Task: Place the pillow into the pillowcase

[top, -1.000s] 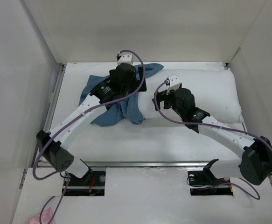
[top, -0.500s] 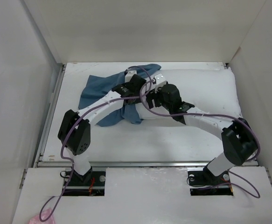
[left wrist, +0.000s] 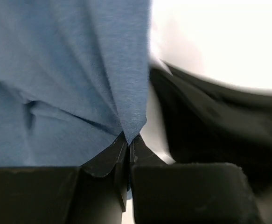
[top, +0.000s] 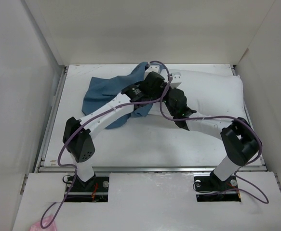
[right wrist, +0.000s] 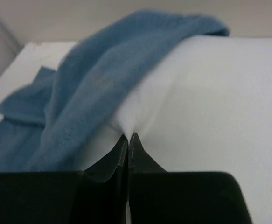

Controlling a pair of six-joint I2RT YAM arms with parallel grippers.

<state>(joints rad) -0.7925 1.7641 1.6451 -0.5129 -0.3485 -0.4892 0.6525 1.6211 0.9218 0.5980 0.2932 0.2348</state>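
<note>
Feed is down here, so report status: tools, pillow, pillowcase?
Left tool shut on pillowcase. Right tool shut on pillow. Pillowcase draped over pillow's end, pillow not inside. Tools close together.

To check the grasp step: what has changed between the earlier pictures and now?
Both claws swung in toward each other and closed: the left claw on the pillowcase, the right claw on a pinch of the pillow. The pillowcase edge rose. The pillow lies about where it was.

Place: robotics lab work cell | Showing it: plain white panels (top: 150,33) are boxing in a white tabletop (top: 145,144) | left arm (top: 106,110) and right arm (top: 205,124) are standing bolted at its near edge | purple cables (top: 59,155) are trailing from both
</note>
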